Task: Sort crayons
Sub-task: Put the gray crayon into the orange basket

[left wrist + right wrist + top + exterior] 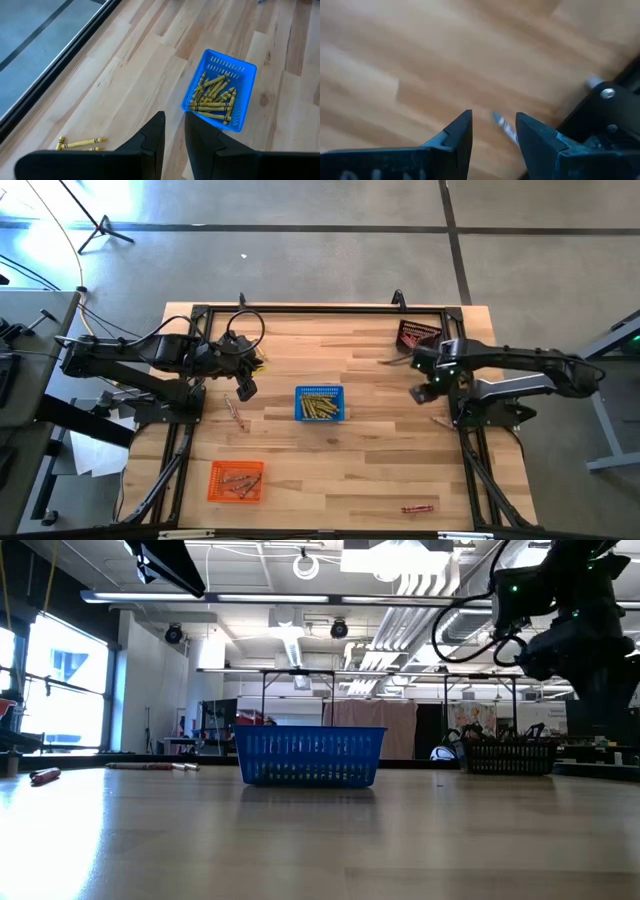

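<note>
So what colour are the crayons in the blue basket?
Yellow crayons in the blue basket, clearest in the left wrist view.

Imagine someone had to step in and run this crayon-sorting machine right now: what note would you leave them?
Left gripper: jaws nearly closed, empty, left of the blue basket.
Right gripper: jaws open, empty, over a loose crayon at the table's right side.
Done: yellow crayons in the blue basket; grey ones in the orange basket; the dark basket sits far right.
Left: three yellow crayons near the left arm, a stray one by the left gripper, a red crayon at the near edge.
</note>
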Controlling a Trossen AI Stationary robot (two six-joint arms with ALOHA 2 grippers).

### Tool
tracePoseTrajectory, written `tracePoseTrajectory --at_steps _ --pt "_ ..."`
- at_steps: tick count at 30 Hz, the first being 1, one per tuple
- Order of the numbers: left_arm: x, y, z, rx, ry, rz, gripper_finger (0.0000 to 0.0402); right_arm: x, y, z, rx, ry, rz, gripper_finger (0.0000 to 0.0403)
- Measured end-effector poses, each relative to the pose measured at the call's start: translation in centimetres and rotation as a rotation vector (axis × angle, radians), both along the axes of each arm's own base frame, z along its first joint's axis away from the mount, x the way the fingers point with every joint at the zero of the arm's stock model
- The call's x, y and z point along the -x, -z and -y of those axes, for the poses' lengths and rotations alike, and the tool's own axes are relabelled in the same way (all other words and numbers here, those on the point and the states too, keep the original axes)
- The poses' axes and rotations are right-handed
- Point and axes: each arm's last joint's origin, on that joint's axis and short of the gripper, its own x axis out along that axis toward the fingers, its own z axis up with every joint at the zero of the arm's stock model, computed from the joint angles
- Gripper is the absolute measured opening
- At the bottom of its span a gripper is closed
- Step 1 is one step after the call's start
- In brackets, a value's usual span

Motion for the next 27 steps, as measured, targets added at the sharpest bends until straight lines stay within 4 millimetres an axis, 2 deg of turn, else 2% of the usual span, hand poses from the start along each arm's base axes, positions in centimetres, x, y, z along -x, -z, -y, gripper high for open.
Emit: tracePoseTrajectory --at_steps 4,8,16,20,27 --pt "0.0 0.0 0.0 -0.001 -0.001 0.0 0.006 -0.9 1.0 -0.8 0.001 -0.157 -0.075 0.0137" --pt "0.0 0.0 0.0 -0.004 -0.002 0.0 0.006 -2.0 2.7 -0.9 0.006 -0.22 -0.211 0.0137" --pt "0.0 0.0 0.0 -0.003 -0.003 0.0 0.006 -3.5 6.7 -0.9 -0.228 -0.365 -0.401 0.0137" --pt "0.0 0.0 0.0 -0.003 -0.002 -0.001 0.006 -3.9 8.0 -1.0 -0.317 -0.444 -0.4 0.0137" --pt "0.0 0.0 0.0 -0.003 -0.002 -0.003 0.006 -4.3 8.8 -0.8 -0.321 -0.522 -0.379 0.0137"
